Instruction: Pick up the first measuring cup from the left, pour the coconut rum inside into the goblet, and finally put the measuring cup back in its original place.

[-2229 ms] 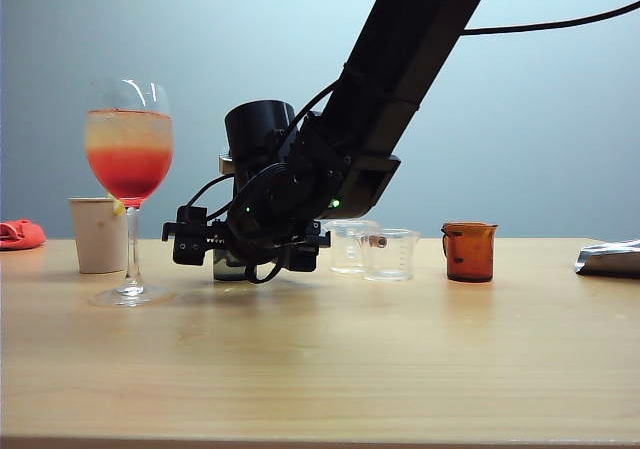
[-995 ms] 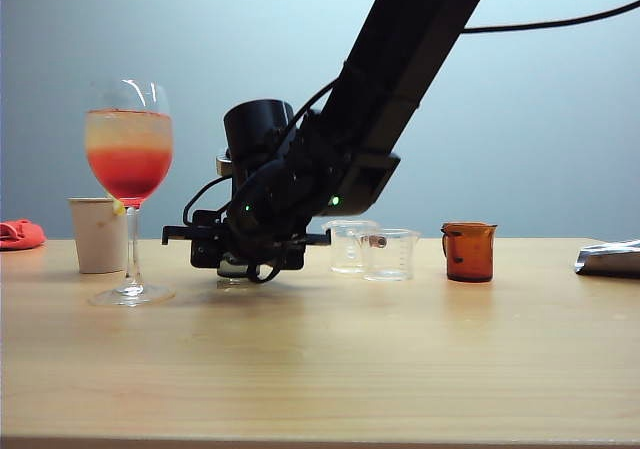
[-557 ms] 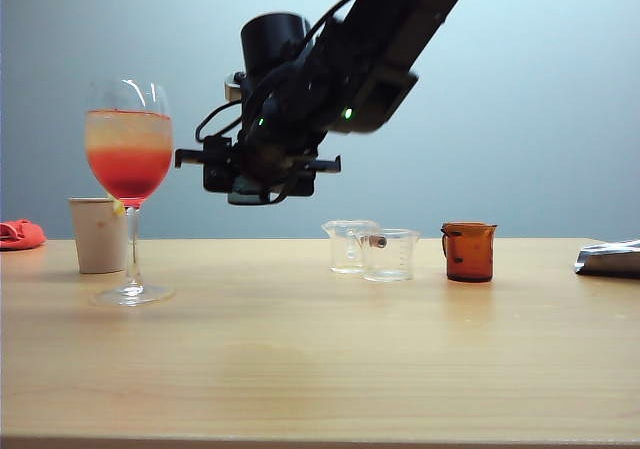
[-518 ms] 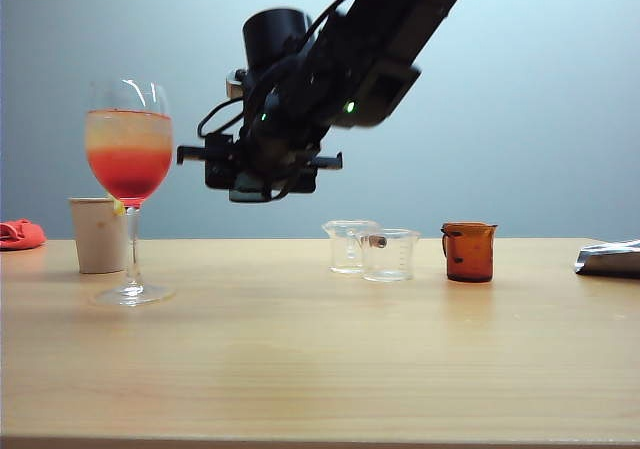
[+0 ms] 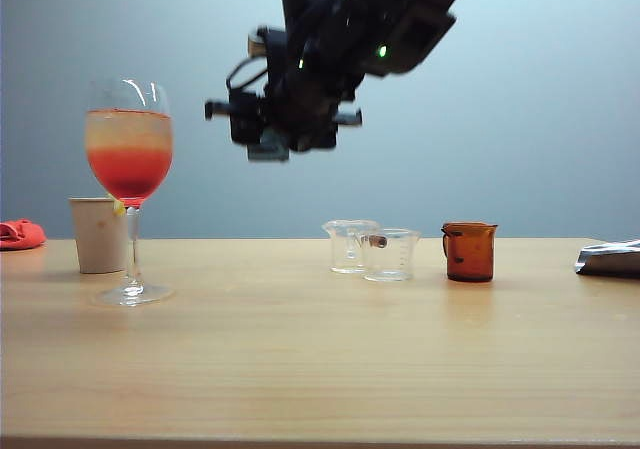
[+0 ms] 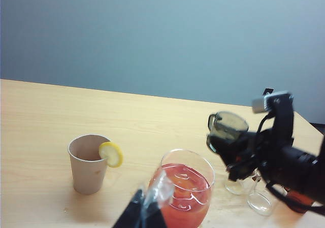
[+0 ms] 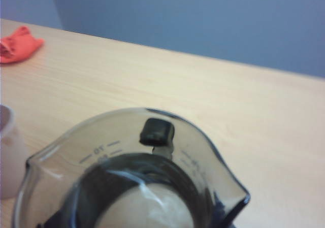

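- So, the pick-up looks done: the right gripper hangs high above the table, right of the goblet and about level with its rim, with its fingers closed around the smoky grey measuring cup.
- In the right wrist view the measuring cup fills the foreground, upright, with its dark handle at its far wall and graduation marks showing on the glass.
- The coconut rum is hard to make out through the dark wall; a pale patch low in the cup may be the liquid, but I cannot tell.
- The goblet stands at the left of the table, holding a layered red-orange drink, beside a beige paper cup with a lemon slice on its rim.
- The pour is not yet begun, judging by the upright cup, which sits off to the right of the bowl, not over it.
- What is left: carry the cup over the goblet's mouth, tip it, then set it back on the table left of the two clear measuring cups and the amber one.
- The left gripper sits high on the near side of the goblet, apparently idle; its fingertips look close together with nothing between them.
- A red cloth lies at the far left.
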Controlling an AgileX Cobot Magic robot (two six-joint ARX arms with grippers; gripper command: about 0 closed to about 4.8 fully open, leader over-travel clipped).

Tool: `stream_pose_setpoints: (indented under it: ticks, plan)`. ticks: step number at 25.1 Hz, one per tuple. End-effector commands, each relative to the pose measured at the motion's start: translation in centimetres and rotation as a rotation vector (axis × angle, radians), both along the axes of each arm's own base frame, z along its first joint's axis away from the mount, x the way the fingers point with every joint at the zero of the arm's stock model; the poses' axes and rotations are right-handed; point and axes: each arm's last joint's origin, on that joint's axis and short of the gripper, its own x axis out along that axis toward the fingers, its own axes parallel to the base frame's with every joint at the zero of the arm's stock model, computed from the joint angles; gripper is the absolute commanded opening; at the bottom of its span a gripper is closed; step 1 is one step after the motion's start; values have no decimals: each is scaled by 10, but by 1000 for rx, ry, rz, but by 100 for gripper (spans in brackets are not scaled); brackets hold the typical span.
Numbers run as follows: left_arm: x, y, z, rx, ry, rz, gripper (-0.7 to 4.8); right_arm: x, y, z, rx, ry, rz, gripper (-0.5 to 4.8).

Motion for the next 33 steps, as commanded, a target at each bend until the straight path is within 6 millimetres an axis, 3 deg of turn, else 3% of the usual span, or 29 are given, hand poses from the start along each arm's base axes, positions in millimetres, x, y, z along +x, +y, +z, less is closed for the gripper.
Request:
stream_pose_setpoints:
  ticks: [1,8,14,24,33]
  plan:
    - [-1,0,3,5,-20,-8,-5,-4,-5,30,19,-93,62,-1]
    - [-1,0,3,5,-21,-8,-5,-18,-12,61,25,-78,230,-1]
    - [-1,0,3,5,-21,-8,-5,-26,-6,64,22,-78,309,-1]
    - [-1,0,3,5,-21,-8,-5,-44,16,76,-128,-180,402,-1]
    - [-1,0,3,5,-21,-8,-5,-45,18,80,-236,-275,417,-1]
